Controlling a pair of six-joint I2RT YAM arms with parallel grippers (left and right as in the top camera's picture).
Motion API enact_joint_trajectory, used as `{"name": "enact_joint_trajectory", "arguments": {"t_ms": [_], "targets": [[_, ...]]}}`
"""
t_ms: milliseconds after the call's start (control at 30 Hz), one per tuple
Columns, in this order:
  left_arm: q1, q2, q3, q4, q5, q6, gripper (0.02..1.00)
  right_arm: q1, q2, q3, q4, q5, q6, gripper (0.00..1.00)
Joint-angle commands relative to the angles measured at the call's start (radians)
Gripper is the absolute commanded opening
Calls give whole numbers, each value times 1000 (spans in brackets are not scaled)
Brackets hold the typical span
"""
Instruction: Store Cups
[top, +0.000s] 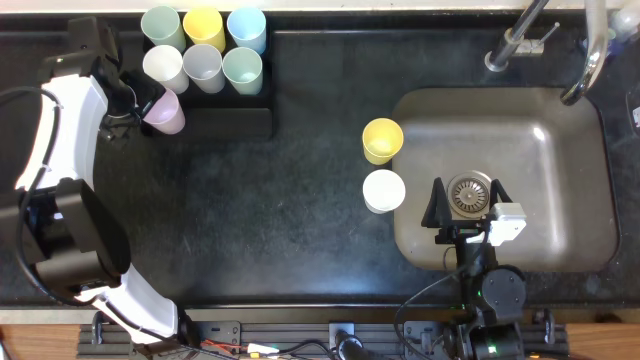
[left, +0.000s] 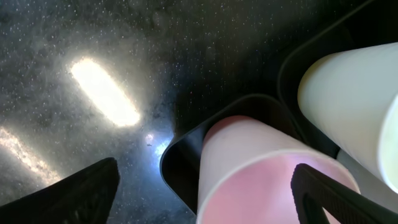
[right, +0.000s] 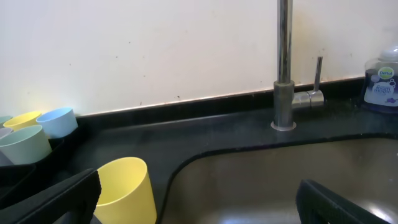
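Dark speckled counter (top: 300, 200) runs from a black cup rack (top: 240, 122) at the back left to a steel sink (top: 560, 130) on the right. The pink cup (left: 261, 174) leans tilted in the rack's front left slot. Only one side of it sits between the fingers of the left tool (left: 205, 167), which are spread wide. One finger stands clear of the cup and the other is at its rim. A yellow cup (top: 382, 140) and a white cup (top: 384, 190) stand beside the sink. The right tool (right: 199, 179) hangs over the sink, also wide.

steel sink (top: 560, 170), faucet (right: 284, 62), soap bottle (right: 380, 87)
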Motion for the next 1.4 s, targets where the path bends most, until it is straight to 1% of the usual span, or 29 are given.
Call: {"name": "enact_joint_trajectory", "arguments": {"t_ms": [33,167,267,400,533,600,700,800,1033,1200,1400], "targets": [[-9,-109,16,-18,-1,-5,1000,-6,-8,-13,5,-6,4,996],[-49,-213,16,-23,-1,6,1000,-6,-8,-13,5,-6,4,996],[-116,-261,24,-26,-1,41,1000,-6,-8,-13,5,-7,5,996],[-272,-268,46,-18,-11,80,1000,-6,-8,-13,5,-6,4,998],[-484,-231,46,28,-77,79,1000,-6,-8,-13,5,-7,4,998],[-581,-200,46,71,-94,79,1000,-6,-8,-13,5,-6,4,998],[-700,-145,46,136,-94,79,1000,-6,-8,-13,5,-7,4,996],[-782,-100,47,177,-70,74,1000,-6,-8,-13,5,-7,4,993],[-871,-45,47,199,40,45,1000,-6,-8,-13,5,-7,4,998],[-903,-24,47,206,48,36,1000,-6,-8,-13,5,-6,4,993],[-920,8,47,206,104,26,1000,-6,-8,-13,5,-7,4,998]]}}
